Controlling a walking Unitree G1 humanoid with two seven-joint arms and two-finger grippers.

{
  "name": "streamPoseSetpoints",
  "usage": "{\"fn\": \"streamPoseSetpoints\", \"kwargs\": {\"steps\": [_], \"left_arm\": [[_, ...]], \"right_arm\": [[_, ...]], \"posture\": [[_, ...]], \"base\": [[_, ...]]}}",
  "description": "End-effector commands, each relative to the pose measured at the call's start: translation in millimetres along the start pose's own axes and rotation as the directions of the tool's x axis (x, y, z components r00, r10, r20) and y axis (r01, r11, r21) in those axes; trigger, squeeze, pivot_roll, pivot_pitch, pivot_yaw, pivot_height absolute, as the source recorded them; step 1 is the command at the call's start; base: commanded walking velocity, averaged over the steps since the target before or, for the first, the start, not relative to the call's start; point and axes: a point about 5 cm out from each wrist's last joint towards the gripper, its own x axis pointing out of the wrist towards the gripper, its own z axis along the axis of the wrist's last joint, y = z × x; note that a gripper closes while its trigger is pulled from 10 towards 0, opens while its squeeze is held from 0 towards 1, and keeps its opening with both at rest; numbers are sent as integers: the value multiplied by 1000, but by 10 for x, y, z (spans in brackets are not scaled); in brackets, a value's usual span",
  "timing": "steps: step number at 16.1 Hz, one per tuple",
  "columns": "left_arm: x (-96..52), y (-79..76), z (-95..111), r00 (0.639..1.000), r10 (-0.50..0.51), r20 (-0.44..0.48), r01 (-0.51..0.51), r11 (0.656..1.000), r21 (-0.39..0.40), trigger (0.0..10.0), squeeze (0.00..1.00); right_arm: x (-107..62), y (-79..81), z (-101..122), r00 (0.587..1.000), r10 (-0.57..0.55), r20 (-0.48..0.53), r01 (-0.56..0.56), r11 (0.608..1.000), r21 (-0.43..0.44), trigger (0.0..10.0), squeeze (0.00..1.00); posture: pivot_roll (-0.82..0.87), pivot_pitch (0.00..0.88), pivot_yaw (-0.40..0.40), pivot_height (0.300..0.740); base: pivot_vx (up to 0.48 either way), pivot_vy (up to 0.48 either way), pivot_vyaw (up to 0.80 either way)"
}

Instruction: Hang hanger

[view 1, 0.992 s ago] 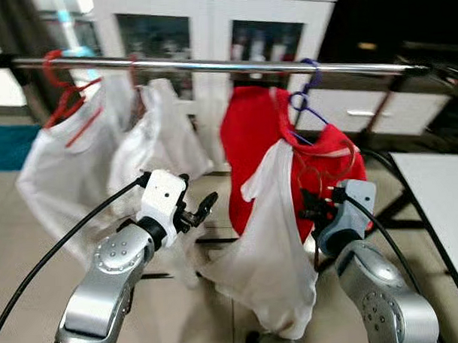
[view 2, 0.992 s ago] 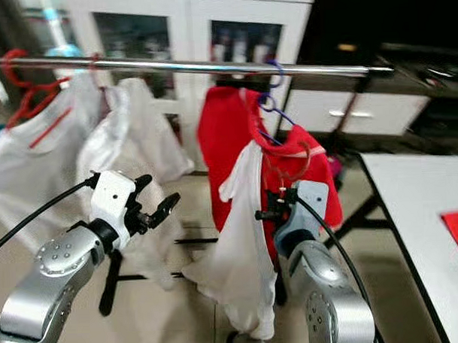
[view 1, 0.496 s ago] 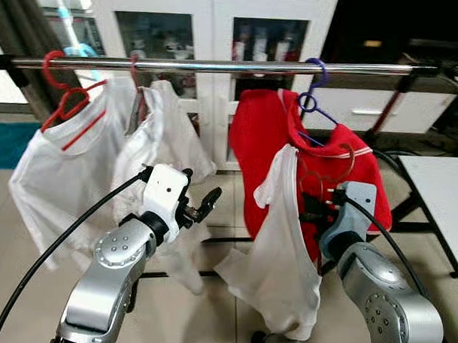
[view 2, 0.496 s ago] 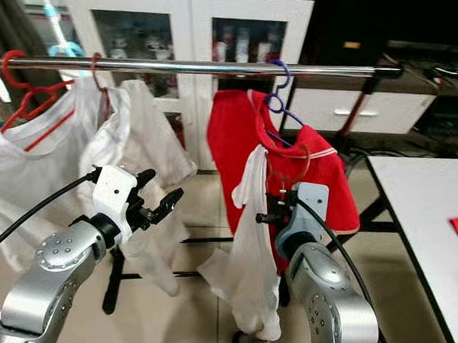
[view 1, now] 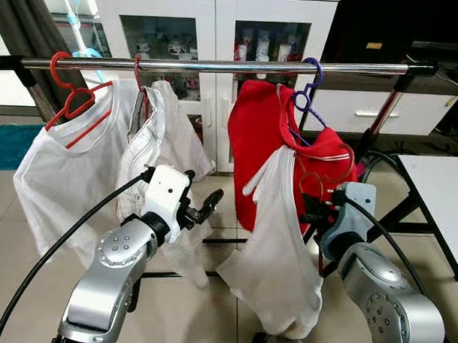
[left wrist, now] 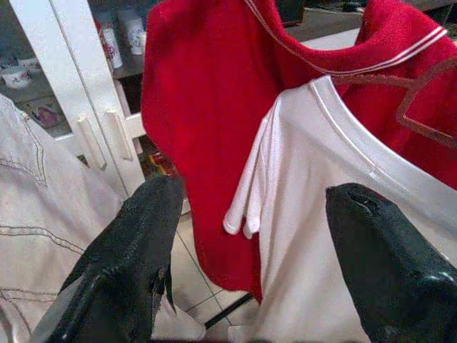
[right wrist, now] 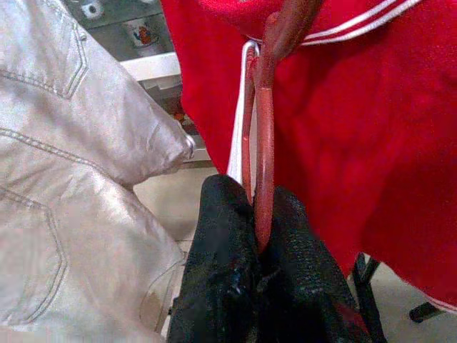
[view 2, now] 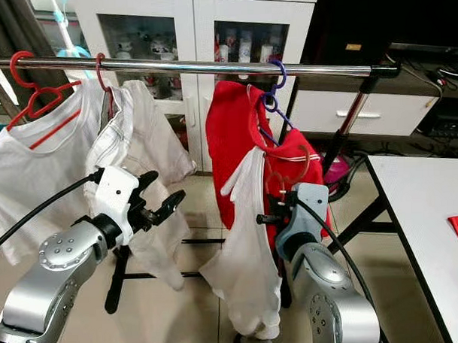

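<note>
A steel rail [view 1: 210,65] runs across at head height. A red shirt [view 1: 258,133] hangs from it on a purple hanger [view 1: 307,86]. Below and in front of that shirt, my right gripper [view 1: 315,210] is shut on a brown-red hanger [right wrist: 265,128] that carries a white shirt [view 1: 276,237]. The hanger's hook [view 1: 319,176] sits well below the rail, against the red shirt. My left gripper [view 1: 207,204] is raised to the left of the white shirt, open and holding nothing, its fingers [left wrist: 136,243] spread wide.
Two white garments [view 1: 63,170] [view 1: 164,136] hang on red hangers at the rail's left end. A white glass-door cabinet [view 1: 209,22] stands behind. A white table [view 1: 444,201] is at the right, with the rail's slanted stand leg [view 1: 385,117] beside it.
The camera has shifted and the picture has sharpened. Both arms keep about the same pose. The right gripper still holds the hanger with the white shirt.
</note>
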Motion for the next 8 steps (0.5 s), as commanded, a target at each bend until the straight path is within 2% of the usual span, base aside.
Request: {"fn": "streamPoseSetpoints", "kwargs": {"steps": [1, 8], "left_arm": [[32, -16, 16, 1000, -17, -2, 17, 1000, 11, 10000, 0], [24, -6, 16, 1000, -23, -1, 23, 1000, 11, 10000, 0]], "right_arm": [[-9, -3, 53, 1000, -2, 22, 2, 1000, -10, 10000, 0], [0, 2, 64, 1000, 8, 25, -7, 999, -37, 10000, 0]], "posture": [[3, 29, -11, 740], [-1, 22, -12, 740]], "base": [[0, 0, 0], [0, 0, 0]]}}
